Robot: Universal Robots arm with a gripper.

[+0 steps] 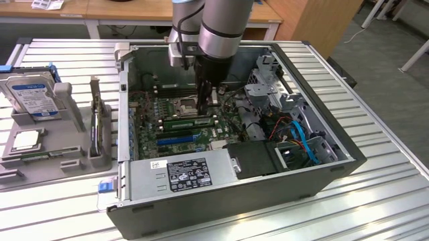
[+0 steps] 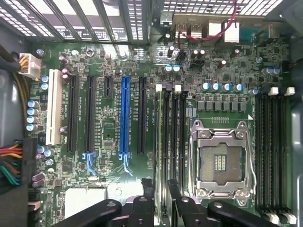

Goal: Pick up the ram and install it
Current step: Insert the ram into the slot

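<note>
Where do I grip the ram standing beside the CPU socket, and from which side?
Grip the ram mid-length on its top edge, coming straight down and pinching its two flat faces. It stands on edge, thin and long, with motherboard parts crowding its base, so the top looks like the only free part.

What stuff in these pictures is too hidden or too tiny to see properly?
- Exterior view: whether the ram is pushed fully down into place; it is too small to tell, and the arm hangs close over it.
- Wrist view: the near ends of the memory slots, hidden behind the gripper.
- Exterior view: the print on the power supply label, too small to read.
</note>
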